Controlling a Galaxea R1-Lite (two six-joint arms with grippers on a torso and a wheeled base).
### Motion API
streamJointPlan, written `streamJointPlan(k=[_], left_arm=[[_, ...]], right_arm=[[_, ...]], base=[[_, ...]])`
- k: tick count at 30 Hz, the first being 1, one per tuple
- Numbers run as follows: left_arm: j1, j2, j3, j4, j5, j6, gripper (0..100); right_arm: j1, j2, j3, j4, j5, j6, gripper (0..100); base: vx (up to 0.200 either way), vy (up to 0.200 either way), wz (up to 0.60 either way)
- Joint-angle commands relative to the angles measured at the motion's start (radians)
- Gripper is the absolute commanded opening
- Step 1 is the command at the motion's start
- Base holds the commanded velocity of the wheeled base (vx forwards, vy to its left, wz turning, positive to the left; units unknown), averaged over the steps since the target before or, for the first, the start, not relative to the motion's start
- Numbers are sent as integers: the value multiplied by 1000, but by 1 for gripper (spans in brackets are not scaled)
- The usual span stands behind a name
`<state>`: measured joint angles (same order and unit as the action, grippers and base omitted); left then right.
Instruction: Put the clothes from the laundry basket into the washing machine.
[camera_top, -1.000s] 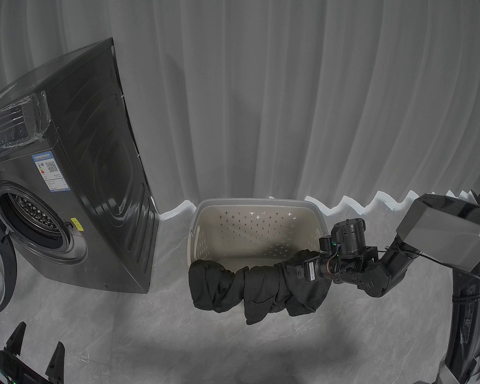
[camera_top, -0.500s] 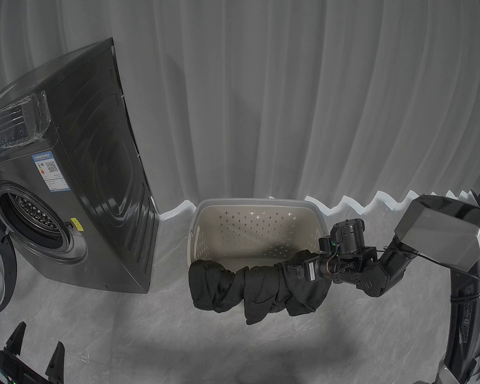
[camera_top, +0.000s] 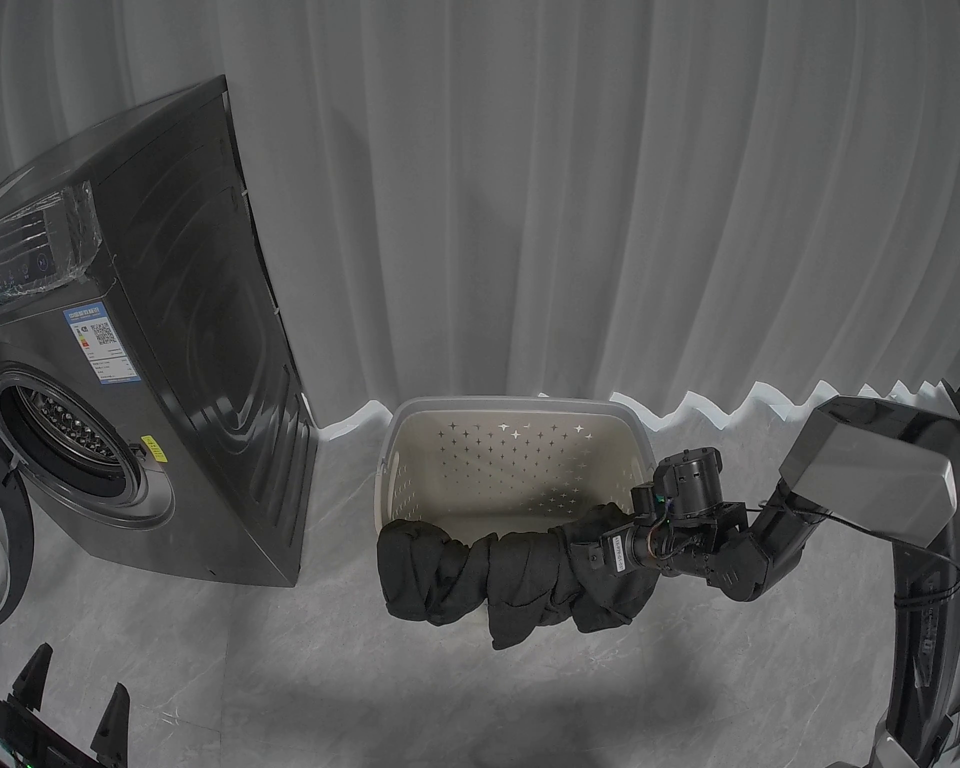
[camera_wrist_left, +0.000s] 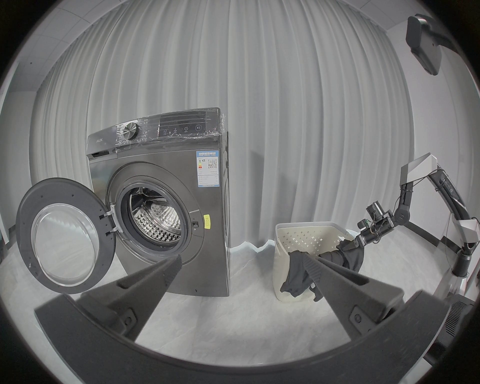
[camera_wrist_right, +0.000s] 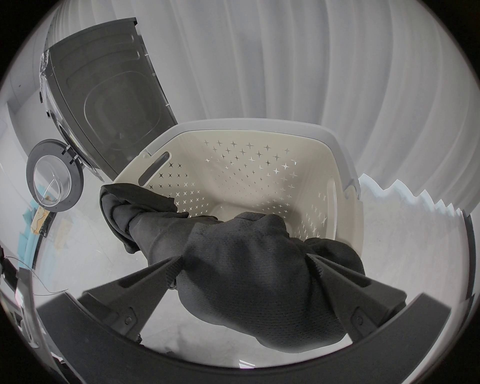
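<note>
A dark garment (camera_top: 510, 580) hangs twisted over the front rim of the white laundry basket (camera_top: 500, 405), partly inside and partly outside it. My right gripper (camera_top: 592, 560) is pushed into the garment's right end. In the right wrist view its fingers (camera_wrist_right: 150, 285) stand wide apart with the bunched cloth (camera_wrist_right: 250, 285) between them, so this gripper (camera_wrist_right: 242, 260) is open. The grey washing machine (camera_top: 180, 330) stands to the left with its round door (camera_wrist_left: 62, 235) swung open and the drum (camera_wrist_left: 152, 217) showing. My left gripper (camera_top: 80, 672) hangs open low at the left, holding nothing.
A white curtain (camera_top: 560, 200) closes off the back behind the basket and machine. The pale floor (camera_top: 300, 680) between the machine and the basket is bare. The open door (camera_top: 12, 540) juts out in front of the machine.
The right arm has edged a little left and down, deeper into the garment. The garment, the basket and the left gripper have not moved.
</note>
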<state>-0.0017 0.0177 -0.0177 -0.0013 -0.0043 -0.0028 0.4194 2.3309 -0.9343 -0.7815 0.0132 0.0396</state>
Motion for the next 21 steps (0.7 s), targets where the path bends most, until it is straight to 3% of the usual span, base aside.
streamJointPlan(k=[1, 4, 5, 21], left_arm=[[0, -18, 16, 0, 0, 1, 100], [0, -18, 16, 0, 0, 1, 100], [0, -18, 16, 0, 0, 1, 100], [0, -18, 16, 0, 0, 1, 100]], right_arm=[[4, 10, -1, 1, -1, 0, 100], [6, 18, -3, -1, -4, -1, 100], [4, 19, -5, -1, -6, -1, 0], [6, -31, -38, -18, -12, 2, 0]], base=[[0, 0, 0], [0, 0, 0], [0, 0, 0], [0, 0, 0]])
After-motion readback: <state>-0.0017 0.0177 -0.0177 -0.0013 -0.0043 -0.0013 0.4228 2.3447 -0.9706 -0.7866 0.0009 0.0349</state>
